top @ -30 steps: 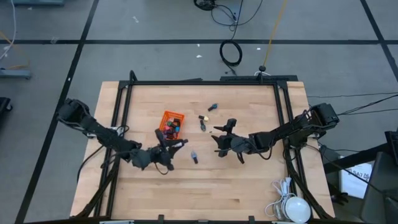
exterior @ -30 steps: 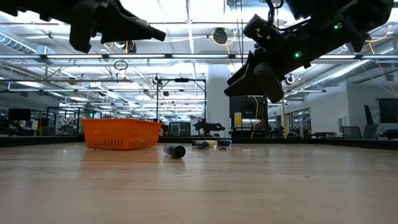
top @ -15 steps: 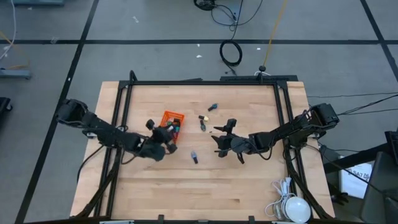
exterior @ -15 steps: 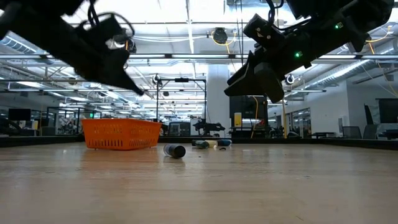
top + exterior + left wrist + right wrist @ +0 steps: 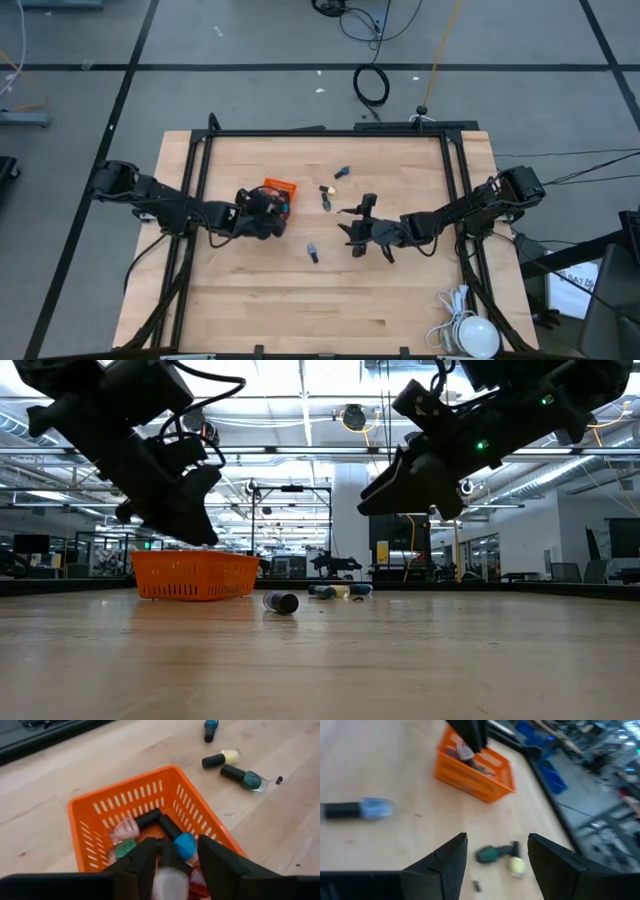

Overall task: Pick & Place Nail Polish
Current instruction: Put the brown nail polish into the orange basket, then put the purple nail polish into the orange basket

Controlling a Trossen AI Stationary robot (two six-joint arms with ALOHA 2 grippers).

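Pale bottle [image 5: 170,882] between claw fingers: blurred.

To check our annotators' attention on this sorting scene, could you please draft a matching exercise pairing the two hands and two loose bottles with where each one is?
Things:
1. left hand
2. right hand
3. yellow bottle
4. pale blue bottle

Places or states:
A. lying alone on the table
B. over the orange basket
C. lying beside a green bottle
D. open, away from the basket, holding nothing

Pairs: 1-B, 2-D, 3-C, 4-A
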